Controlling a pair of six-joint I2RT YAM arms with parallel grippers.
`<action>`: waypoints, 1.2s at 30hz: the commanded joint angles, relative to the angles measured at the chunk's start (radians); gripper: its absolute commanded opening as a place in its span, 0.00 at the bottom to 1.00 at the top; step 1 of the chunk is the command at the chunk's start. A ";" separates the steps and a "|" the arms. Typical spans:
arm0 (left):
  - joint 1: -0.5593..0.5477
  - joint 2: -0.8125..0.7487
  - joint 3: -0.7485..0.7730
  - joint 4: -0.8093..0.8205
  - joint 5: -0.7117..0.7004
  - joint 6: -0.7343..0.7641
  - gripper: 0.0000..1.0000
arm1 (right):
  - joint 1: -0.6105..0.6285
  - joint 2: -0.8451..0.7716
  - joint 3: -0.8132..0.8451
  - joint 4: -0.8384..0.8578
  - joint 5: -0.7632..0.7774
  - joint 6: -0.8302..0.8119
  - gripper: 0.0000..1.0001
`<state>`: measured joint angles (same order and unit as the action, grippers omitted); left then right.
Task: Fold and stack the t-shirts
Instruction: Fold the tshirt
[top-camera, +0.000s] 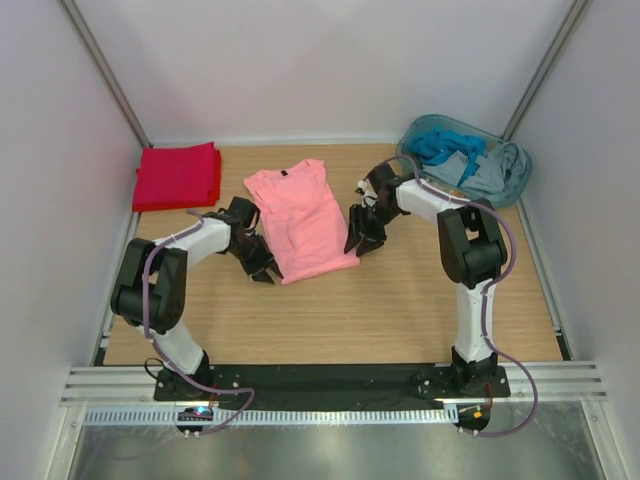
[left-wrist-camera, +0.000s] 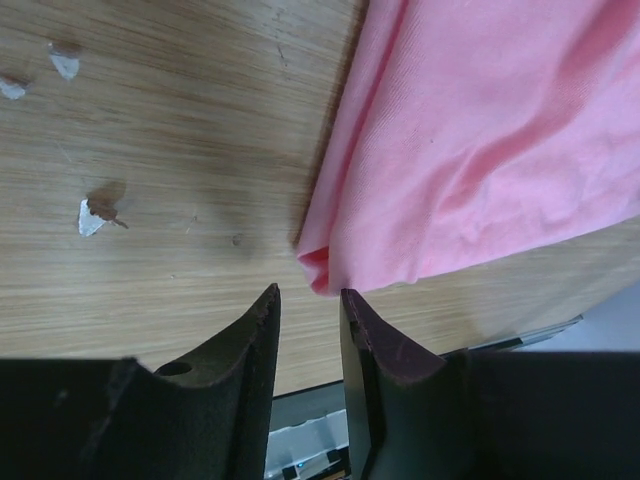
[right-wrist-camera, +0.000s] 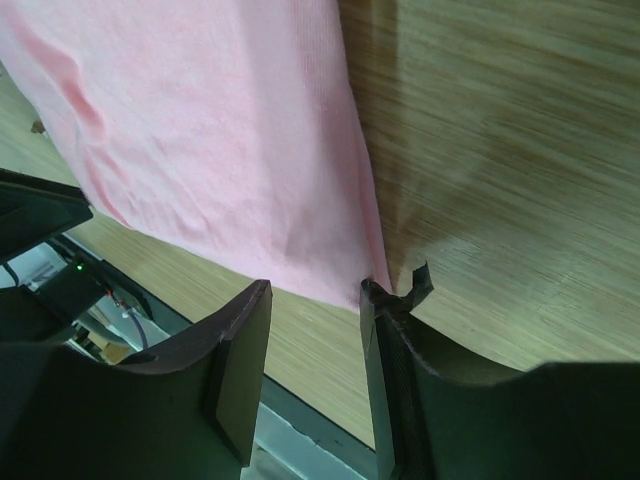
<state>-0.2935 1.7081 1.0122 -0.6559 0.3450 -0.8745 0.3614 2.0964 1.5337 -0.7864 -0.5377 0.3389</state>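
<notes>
The left gripper (left-wrist-camera: 308, 295) is standing narrowly open and holding nothing. The folded corner of the pink t-shirt (left-wrist-camera: 480, 130) is lying on the table (left-wrist-camera: 150, 180) just ahead of its tips. The right gripper (right-wrist-camera: 315, 290) is standing open too, with the other bottom corner at its tips but not pinched. I think that jaws closing too high may be catching only the top layer, so the fold would be opening on lifting.

Teal basket (top-camera: 430, 121), far-right on wooden table (top-camera: 400, 300)
</notes>
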 joint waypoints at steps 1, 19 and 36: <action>-0.010 0.005 -0.012 0.081 0.034 -0.003 0.32 | 0.005 -0.041 -0.007 0.023 0.024 -0.035 0.47; -0.010 0.047 -0.060 0.160 0.075 0.006 0.34 | 0.011 -0.056 -0.101 0.087 0.004 -0.041 0.49; -0.010 -0.001 0.039 -0.174 -0.075 0.062 0.00 | 0.043 -0.271 -0.328 0.145 0.033 0.077 0.01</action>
<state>-0.3019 1.7512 1.0355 -0.6872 0.3286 -0.8505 0.3779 1.9289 1.2629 -0.6537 -0.5282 0.3809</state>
